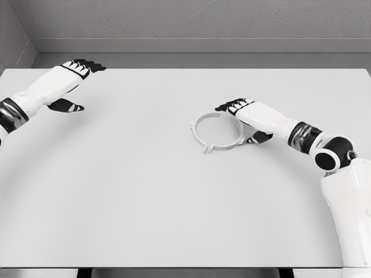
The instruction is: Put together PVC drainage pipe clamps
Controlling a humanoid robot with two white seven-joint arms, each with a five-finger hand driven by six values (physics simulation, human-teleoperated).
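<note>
One clamp ring [217, 132] lies flat on tabletop [145, 197], touching open right hand [243, 116]; open left hand [72, 81] far off.

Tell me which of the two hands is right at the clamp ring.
The right hand: it sits at the clamp ring near the table's middle, while the left hand is far off at the far left corner.

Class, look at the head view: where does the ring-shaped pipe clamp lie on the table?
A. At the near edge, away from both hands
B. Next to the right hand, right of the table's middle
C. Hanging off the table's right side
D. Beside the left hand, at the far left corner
B: the pipe clamp lies flat by the right hand, far from the left hand.
</note>
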